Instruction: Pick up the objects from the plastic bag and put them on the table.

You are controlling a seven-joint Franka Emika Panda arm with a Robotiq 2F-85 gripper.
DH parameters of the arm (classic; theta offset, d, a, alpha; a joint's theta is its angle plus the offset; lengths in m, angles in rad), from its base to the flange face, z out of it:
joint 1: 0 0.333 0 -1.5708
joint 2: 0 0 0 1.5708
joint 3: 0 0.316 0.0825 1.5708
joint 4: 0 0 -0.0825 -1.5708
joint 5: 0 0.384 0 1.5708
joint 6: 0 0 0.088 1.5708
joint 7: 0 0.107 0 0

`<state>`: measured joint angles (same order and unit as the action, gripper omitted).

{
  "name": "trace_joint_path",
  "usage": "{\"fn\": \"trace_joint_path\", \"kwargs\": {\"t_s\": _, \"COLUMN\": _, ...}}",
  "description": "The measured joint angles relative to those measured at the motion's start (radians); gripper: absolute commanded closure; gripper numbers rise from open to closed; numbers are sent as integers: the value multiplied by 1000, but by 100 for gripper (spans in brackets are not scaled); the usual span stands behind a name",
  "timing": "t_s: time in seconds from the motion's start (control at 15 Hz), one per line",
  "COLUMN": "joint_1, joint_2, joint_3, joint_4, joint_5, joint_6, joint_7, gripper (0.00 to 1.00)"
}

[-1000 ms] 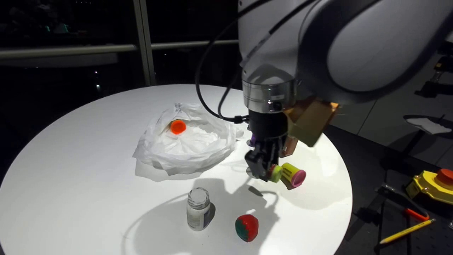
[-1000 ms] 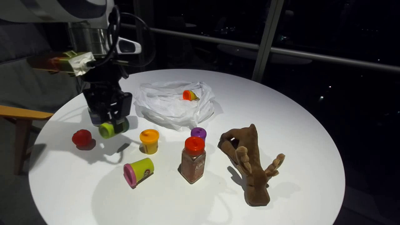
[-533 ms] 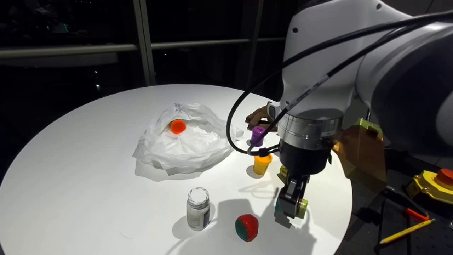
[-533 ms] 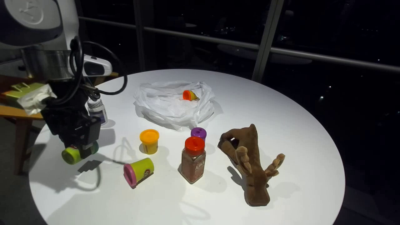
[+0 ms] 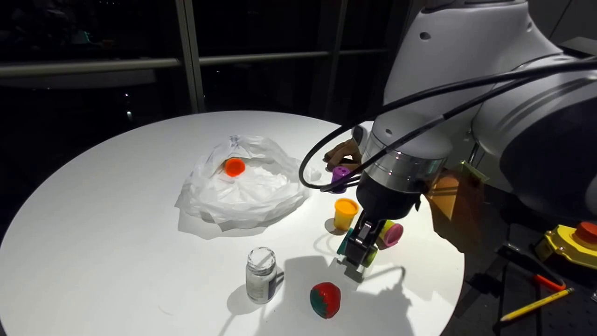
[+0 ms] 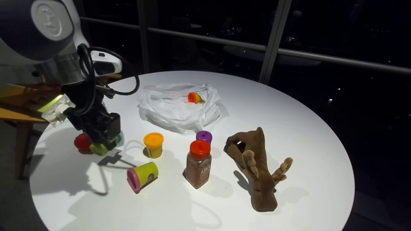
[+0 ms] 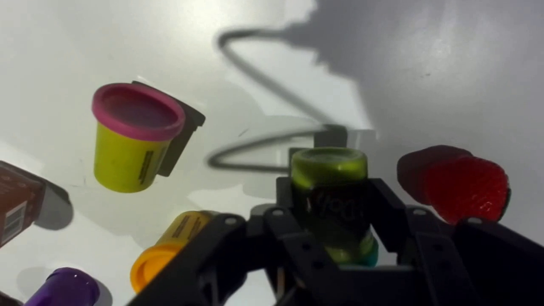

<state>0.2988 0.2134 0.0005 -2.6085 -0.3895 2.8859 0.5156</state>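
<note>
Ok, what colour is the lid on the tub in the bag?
Bright orange; the lid shows best in an exterior view.

A green play-dough tub (image 7: 330,185) is held by the gripper (image 7: 331,193). A red strawberry (image 7: 465,189) is seen on the table (image 7: 170,34).

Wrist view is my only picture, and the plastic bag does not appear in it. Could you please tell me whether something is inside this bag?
Observer: Yes, in both exterior views an orange-and-yellow tub lies inside the plastic bag.
Operator: Thank you. Near the strawberry, is there something that I cannot see?
Observer: A white jar stands upright near it on the table, in an exterior view.
Operator: Past the purple tub, my picture is cut off. What lies there?
Observer: A brown animal figure with antlers, in an exterior view.
</note>
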Motion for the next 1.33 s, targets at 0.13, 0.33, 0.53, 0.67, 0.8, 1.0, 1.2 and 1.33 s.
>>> {"fn": "trace_joint_path", "kwargs": {"t_s": 0.13, "joint_1": 15, "joint_2": 15, "joint_3": -29, "joint_4": 2, "joint_5": -49, "joint_6": 34, "joint_7": 49, "gripper": 2}}
{"fn": "trace_joint_path", "kwargs": {"t_s": 0.33, "joint_1": 31, "joint_2": 26, "joint_3": -30, "joint_4": 4, "joint_5": -53, "joint_6": 70, "joint_7": 88, "gripper": 0}}
{"fn": "trace_joint_path", "kwargs": {"t_s": 0.53, "joint_1": 30, "joint_2": 8, "joint_3": -12, "joint_4": 22, "joint_5": -6, "joint_6": 88, "joint_7": 106, "gripper": 0}}
{"fn": "trace_joint_path", "kwargs": {"t_s": 0.67, "joint_1": 26, "joint_2": -16, "joint_3": 9, "joint_4": 53, "joint_5": 61, "joint_6": 87, "joint_7": 108, "gripper": 0}}
{"fn": "trace_joint_path", "kwargs": {"t_s": 0.8, "joint_1": 20, "joint_2": -35, "joint_3": 31, "joint_4": 103, "joint_5": 136, "joint_6": 79, "joint_7": 107, "gripper": 0}}
{"fn": "trace_joint_path", "kwargs": {"t_s": 1.0, "joint_1": 13, "joint_2": -28, "joint_3": 37, "joint_4": 221, "joint_5": 181, "joint_6": 47, "joint_7": 106, "gripper": 0}}
{"fn": "trace_joint_path", "kwargs": {"t_s": 1.2, "joint_1": -5, "joint_2": 26, "joint_3": 37, "joint_4": 369, "joint_5": 185, "joint_6": -41, "joint_7": 82, "gripper": 0}}
{"fn": "trace_joint_path", "kwargs": {"t_s": 1.33, "joint_1": -20, "joint_2": 94, "joint_3": 35, "joint_4": 479, "joint_5": 203, "joint_6": -118, "joint_7": 47, "gripper": 0}}
